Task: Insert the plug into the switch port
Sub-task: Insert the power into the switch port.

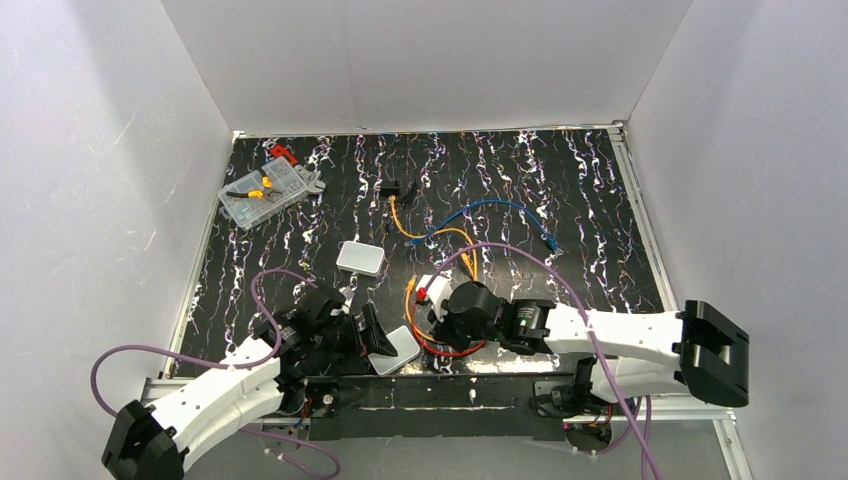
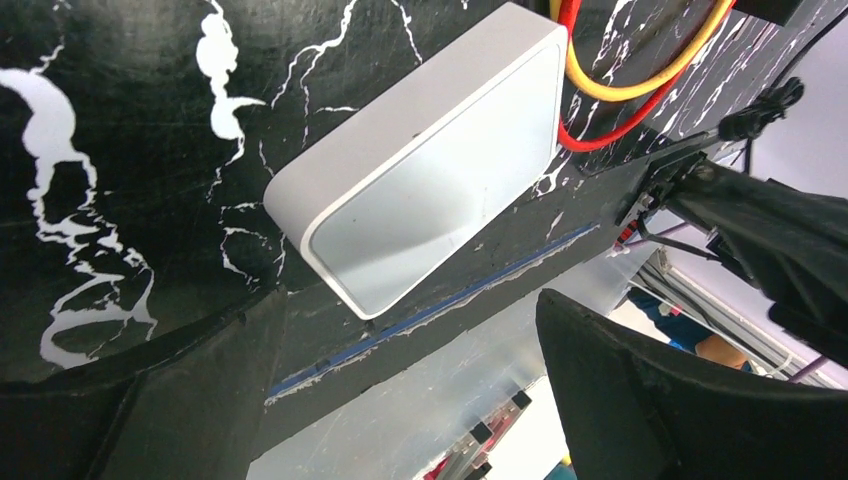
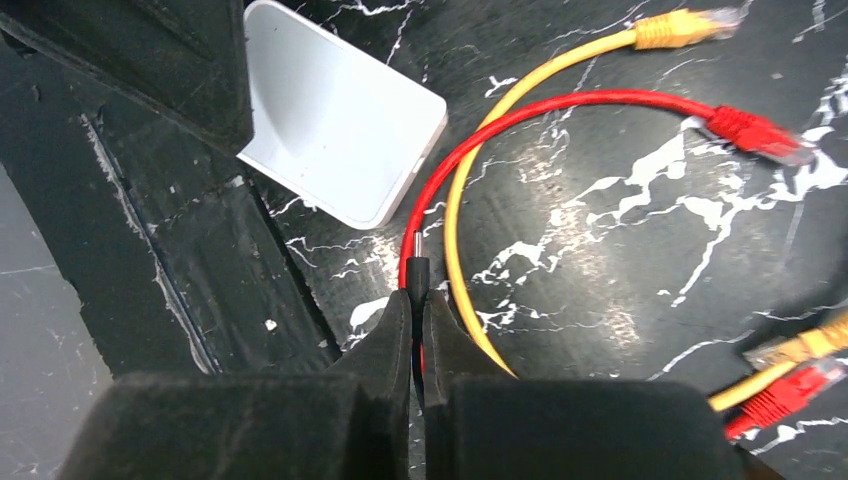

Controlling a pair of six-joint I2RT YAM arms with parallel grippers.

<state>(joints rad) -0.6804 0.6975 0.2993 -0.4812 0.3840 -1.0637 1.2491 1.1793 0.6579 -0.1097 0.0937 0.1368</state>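
The right hand [image 3: 418, 330] pinches the small black metal-tipped plug [image 3: 417, 268], tip aimed at the pale grey-white flat box [image 3: 330, 120] near the counter's [image 3: 600, 250] edge, while the left hand [image 2: 400, 330] spreads wide beside it, presumably to steady it.

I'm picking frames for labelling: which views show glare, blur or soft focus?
Top external: evenly lit, though the table's near edge glints. Left wrist: the switch box is crisp with a soft sheen; the left tool's fingers are dark, soft masses. Right wrist: the plug is sharp, the red connector at upper right is smeared.
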